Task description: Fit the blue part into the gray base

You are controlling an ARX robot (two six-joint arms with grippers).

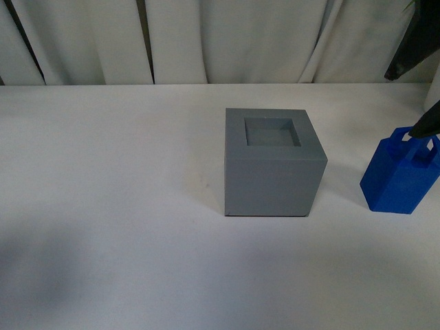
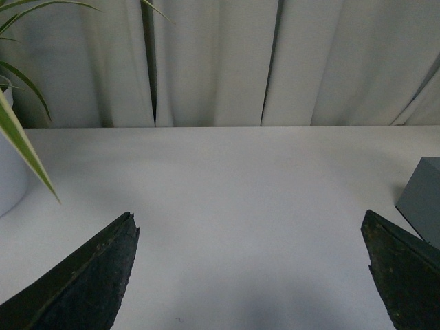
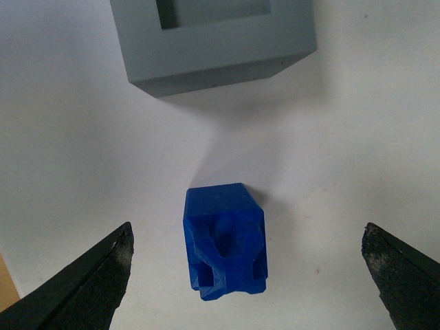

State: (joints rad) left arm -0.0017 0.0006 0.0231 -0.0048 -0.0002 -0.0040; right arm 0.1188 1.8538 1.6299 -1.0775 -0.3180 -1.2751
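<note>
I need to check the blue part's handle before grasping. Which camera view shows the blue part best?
The right wrist view: the blue part sits whole in the picture, seen from above, handle visible. The front view shows it only at the right edge, partly cut off. The left wrist view does not show it.

Setting: a staged test bench, lab-type rather than domestic.

Evidence:
- A bare matte white tabletop fills the lower three quarters of the front view.
- A pale pleated curtain runs across the whole top band as a backdrop, and shows again across the top of the left wrist view.
- Props on the surface are plain single-colour blocks: a gray base at centre and a blue part at the right edge.
- At the left edge of the left wrist view, striped plant leaves hang over a white pot (a decorative, office-like touch).
</note>
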